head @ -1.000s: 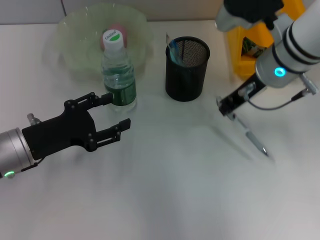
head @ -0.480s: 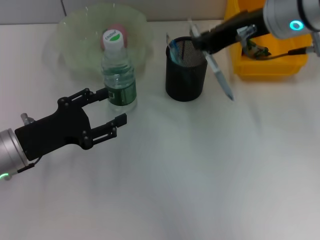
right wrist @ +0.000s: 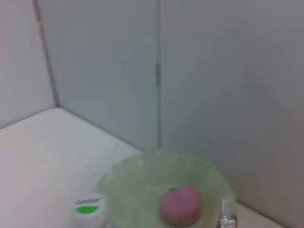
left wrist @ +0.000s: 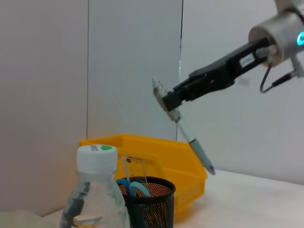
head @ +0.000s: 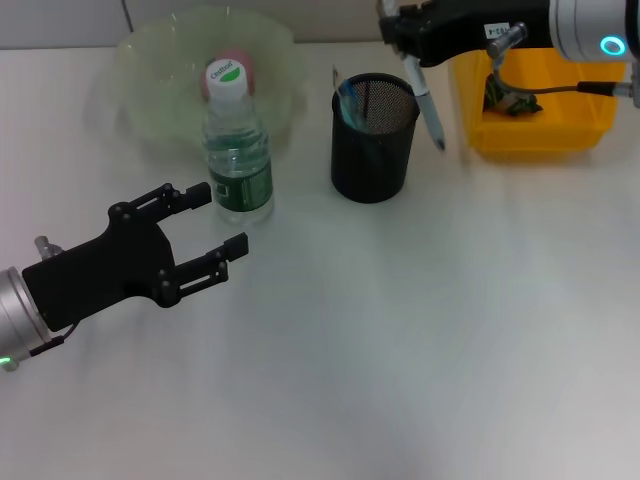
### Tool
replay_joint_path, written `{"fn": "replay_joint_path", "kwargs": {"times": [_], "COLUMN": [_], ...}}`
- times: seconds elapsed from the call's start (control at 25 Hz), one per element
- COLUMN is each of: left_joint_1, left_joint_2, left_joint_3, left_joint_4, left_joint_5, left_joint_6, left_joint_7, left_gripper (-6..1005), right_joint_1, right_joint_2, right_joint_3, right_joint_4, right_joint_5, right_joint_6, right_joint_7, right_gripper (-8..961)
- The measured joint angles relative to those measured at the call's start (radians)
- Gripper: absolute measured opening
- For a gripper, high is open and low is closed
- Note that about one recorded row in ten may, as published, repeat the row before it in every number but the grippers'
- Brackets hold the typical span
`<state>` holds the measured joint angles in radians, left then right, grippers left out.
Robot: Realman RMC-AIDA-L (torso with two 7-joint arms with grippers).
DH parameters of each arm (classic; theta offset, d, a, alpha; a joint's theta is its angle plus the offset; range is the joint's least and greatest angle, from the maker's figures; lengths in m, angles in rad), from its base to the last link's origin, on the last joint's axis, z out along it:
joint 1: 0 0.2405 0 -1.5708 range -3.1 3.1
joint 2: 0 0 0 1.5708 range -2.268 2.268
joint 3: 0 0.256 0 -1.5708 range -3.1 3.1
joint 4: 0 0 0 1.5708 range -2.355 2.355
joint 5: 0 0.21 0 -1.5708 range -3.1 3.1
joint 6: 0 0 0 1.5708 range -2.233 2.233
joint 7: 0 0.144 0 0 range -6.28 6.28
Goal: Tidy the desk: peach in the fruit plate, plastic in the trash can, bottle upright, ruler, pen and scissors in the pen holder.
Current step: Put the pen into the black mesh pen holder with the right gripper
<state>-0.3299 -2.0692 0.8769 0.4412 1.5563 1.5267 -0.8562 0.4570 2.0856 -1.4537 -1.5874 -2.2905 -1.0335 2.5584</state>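
Bottle cap (head: 225, 74): green mark with small print, not readable. Bottle label (head: 243, 188): green, print unreadable. Right arm (head: 500, 30): small white sticker with characters, too small to read. No other text visible.

The head camera is looking steeply down on the counter (head: 400, 350) from above. The left wrist camera is sitting low near the counter, facing across it toward the wall, with the bottle (left wrist: 97, 194) close in front and the pen holder (left wrist: 149, 202) behind; both also appear in the head view. The right wrist camera is looking down from higher at the fruit plate (right wrist: 142, 190), sharing the bottle's cap.
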Motion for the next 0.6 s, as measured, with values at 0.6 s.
{"fn": "replay_joint_path", "kwargs": {"times": [0.6], "left_joint_1": [0.000], "left_joint_2": [0.000], "left_joint_3": [-0.003], "left_joint_4": [-0.001], "left_joint_5": [-0.001], "left_joint_6": [0.003], "left_joint_7": [-0.010], "left_gripper": [752], "right_joint_1": [-0.009], "right_joint_2": [-0.002], "right_joint_3": [-0.065], "right_joint_4": [0.130], "right_joint_5": [0.077], "right_joint_6": [0.270], "right_joint_7": [-0.098], "right_gripper": [118]}}
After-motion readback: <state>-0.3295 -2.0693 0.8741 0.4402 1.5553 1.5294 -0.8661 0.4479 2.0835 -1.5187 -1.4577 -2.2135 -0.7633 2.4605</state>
